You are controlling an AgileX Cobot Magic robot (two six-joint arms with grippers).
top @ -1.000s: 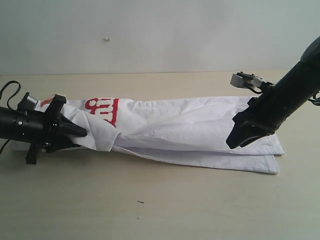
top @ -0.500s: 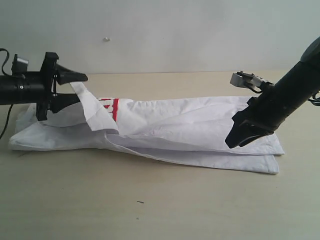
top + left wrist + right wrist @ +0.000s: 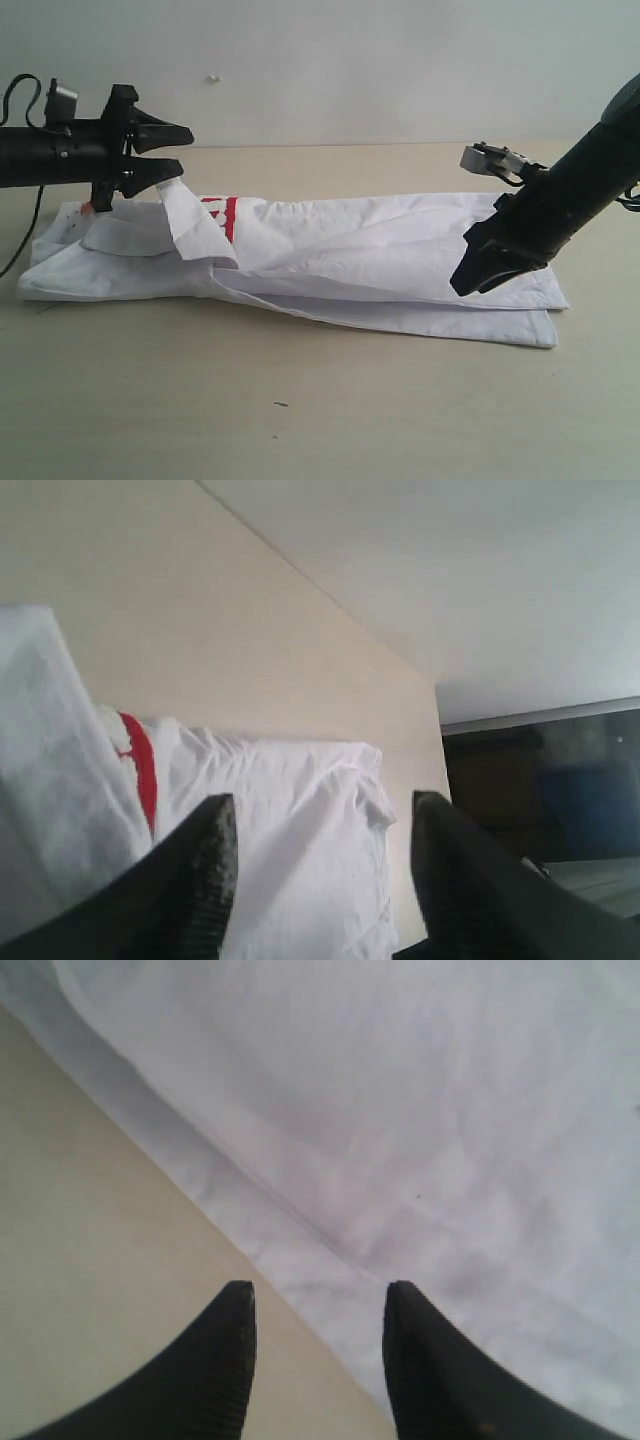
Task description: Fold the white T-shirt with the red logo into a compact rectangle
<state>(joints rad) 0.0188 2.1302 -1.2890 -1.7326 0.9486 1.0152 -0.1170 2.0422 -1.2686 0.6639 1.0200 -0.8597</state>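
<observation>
As left hand (image 3: 187, 148) gapes over upturned T-shirt (image 3: 380, 250) edge, table (image 3: 300, 400) wide beyond.

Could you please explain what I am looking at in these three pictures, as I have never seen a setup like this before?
This is a robot with two black arms, each ending in a two-fingered gripper. The wide picture comes from a camera off the arms. The other two come from cameras on the wrists, looking out along each gripper's fingers. On the tan table lies a white T-shirt, folded into a long strip, with its red logo partly hidden under a turned-up flap. The left gripper hangs above the logo end, open and empty. The right gripper is low over the other end, also open and holding nothing.
</observation>
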